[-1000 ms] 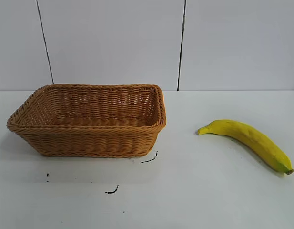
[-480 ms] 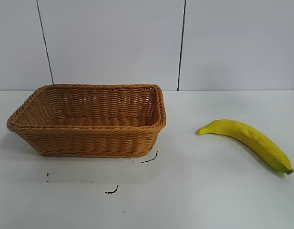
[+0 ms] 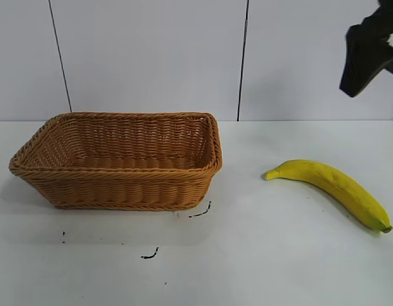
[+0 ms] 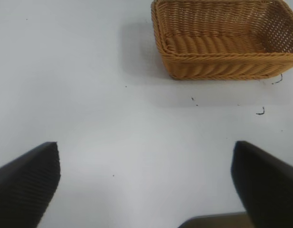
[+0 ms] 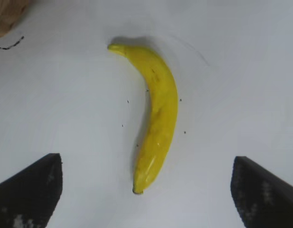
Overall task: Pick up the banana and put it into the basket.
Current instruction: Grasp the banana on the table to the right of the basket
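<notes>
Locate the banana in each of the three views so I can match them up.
Exterior view: the banana lies on the table, right of the basket and apart from it.
Left wrist view: not in it; only the basket shows.
Right wrist view: banana at centre, ahead of the open right end effector.
Shared landmark: the basket; a corner shows in the right wrist view.

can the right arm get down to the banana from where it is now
Probably yes. The right gripper hangs open above the banana, which lies alone on the white table, well apart from the basket.
</notes>
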Controlling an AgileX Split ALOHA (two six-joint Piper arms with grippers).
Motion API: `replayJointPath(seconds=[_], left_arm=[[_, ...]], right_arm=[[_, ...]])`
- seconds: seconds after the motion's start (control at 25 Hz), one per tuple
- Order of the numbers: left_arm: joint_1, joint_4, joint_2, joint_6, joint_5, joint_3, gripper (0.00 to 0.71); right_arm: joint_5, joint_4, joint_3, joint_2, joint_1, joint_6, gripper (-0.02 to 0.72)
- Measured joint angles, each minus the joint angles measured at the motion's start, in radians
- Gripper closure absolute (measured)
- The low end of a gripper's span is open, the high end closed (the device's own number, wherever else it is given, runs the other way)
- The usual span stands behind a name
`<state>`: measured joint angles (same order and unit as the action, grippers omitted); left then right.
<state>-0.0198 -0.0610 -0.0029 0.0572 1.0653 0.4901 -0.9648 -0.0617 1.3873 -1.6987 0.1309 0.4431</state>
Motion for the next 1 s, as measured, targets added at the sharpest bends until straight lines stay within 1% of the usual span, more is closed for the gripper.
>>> replayJointPath(seconds=[0.12, 0.24, 0.36, 0.52, 0.6, 0.72, 0.92, 1.0], left_arm=[[0.000, 0.000, 0.000, 0.000, 0.000, 0.000, 0.015], [0.000, 0.000, 0.000, 0.000, 0.000, 0.000, 0.015], [0.000, 0.000, 0.000, 0.000, 0.000, 0.000, 0.015], [0.000, 0.000, 0.000, 0.000, 0.000, 0.000, 0.015], [0.000, 0.000, 0.000, 0.000, 0.000, 0.000, 0.015], [0.000, 0.000, 0.000, 0.000, 0.000, 0.000, 0.015], [0.000, 0.000, 0.000, 0.000, 0.000, 0.000, 0.015], [0.000, 0.000, 0.000, 0.000, 0.000, 0.000, 0.015]], right_arm=[[0.022, 0.015, 0.004, -0.060, -0.004, -0.036, 0.014], [0.038, 0.026, 0.004, -0.113, -0.022, -0.056, 0.014], [0.066, 0.030, 0.004, -0.165, -0.046, -0.063, 0.014], [0.131, 0.029, 0.005, -0.245, -0.059, -0.070, 0.014], [0.167, 0.017, 0.005, -0.283, -0.060, -0.074, 0.014], [0.197, -0.014, 0.006, -0.339, -0.059, -0.077, 0.014], [0.206, -0.028, 0.006, -0.412, -0.059, -0.077, 0.014], [0.222, -0.028, 0.006, -0.431, -0.059, -0.079, 0.014]])
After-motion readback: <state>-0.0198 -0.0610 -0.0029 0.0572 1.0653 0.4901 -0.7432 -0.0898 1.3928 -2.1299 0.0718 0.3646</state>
